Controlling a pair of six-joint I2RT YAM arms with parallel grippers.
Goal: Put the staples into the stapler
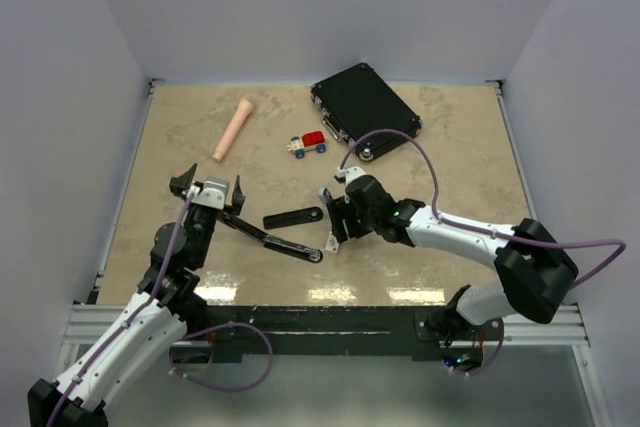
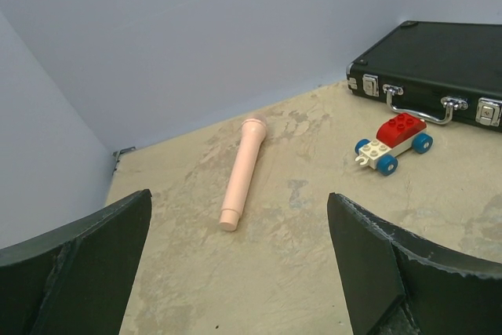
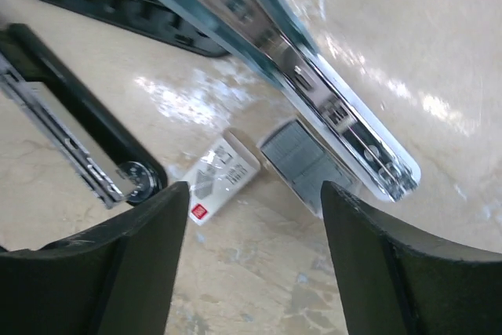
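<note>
The stapler lies swung open on the table, its shiny metal magazine stretched across the right wrist view and its black parts left of my right gripper. The staples, a flat grey strip, rest on the table against the magazine, beside a tiny white box. My right gripper hovers just short of them, open, with nothing between its fingers. My left gripper stands open and empty at the stapler's left end, facing the back wall.
A pink cylinder lies at the back left. A small toy car with a red brick sits in front of a black case at the back. Walls enclose the table on three sides.
</note>
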